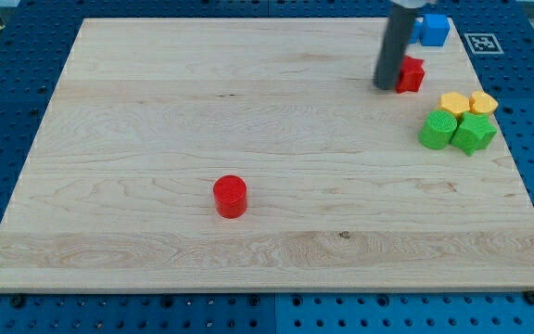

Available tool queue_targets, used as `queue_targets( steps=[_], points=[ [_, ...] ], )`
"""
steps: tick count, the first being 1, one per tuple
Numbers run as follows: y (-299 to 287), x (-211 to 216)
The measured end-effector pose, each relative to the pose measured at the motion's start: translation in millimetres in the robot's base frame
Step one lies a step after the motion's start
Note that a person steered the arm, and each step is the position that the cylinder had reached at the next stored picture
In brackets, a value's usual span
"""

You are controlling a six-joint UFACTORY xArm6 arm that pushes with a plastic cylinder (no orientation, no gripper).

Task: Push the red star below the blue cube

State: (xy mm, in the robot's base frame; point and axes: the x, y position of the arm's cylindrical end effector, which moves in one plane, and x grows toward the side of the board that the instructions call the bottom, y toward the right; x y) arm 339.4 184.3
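Rod tip [384,86] set against the left side of the red star [412,74], far right of the wooden board [156,111].
Eight blocks are counted: one red star, one blue cube [433,29] and another, partly hidden blue block just beyond it at the far edge, one red cylinder [231,197] alone at near centre, two yellow blocks [455,102] [483,102] and two green blocks [438,129] [474,133] clustered at the right. No gripper is fitted, so nothing is grasped; the tip is placed just left of the star, apparently touching it.

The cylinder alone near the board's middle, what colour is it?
Red. The cylinder shows clearly in the camera view, far from my tip.
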Motion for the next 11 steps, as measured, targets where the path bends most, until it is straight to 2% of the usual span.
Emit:
queue_targets(
  steps=[1,2,4,6,9,11],
  points=[
    [57,-21],
    [71,-26],
    [62,23],
    [133,16],
    [104,-52],
    [86,-24]
  ],
)
